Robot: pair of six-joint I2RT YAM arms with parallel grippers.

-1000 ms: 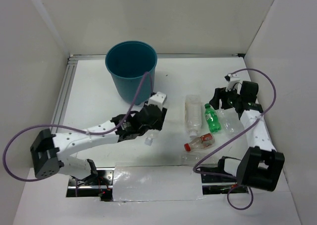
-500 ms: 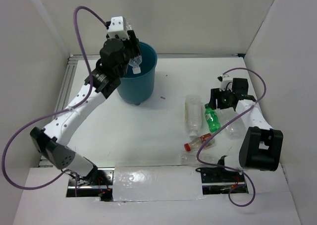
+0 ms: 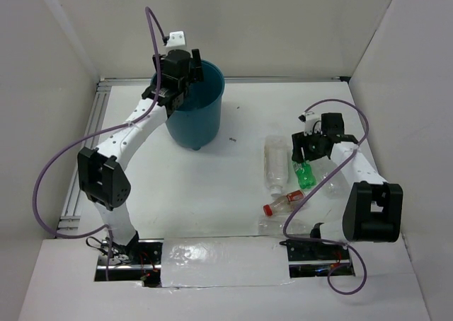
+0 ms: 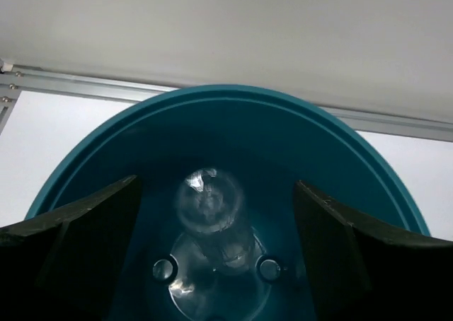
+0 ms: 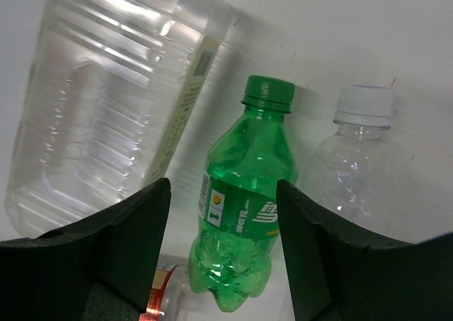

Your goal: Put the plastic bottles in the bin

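My left gripper (image 3: 187, 73) hangs open over the teal bin (image 3: 195, 124), at its left rim. In the left wrist view a small clear bottle (image 4: 211, 209) is loose inside the bin (image 4: 233, 96), between and below my spread fingers (image 4: 81, 240). My right gripper (image 3: 306, 155) stands open just above the green bottle (image 3: 305, 174) lying on the table. In the right wrist view its fingers (image 5: 124, 240) flank the green bottle (image 5: 248, 208) with a gap on the left only. A big clear bottle (image 3: 276, 165) lies to its left.
A clear bottle with a white cap (image 5: 357, 169) lies right of the green one. A red-capped, red-labelled bottle (image 3: 284, 202) lies nearer the arms, with another clear bottle (image 3: 273, 226) below it. White walls close in the table on three sides.
The left arm swung up from the table to the bin with a clear bottle, then opened; the bottle is now inside the bin. The right gripper came down over the green bottle.
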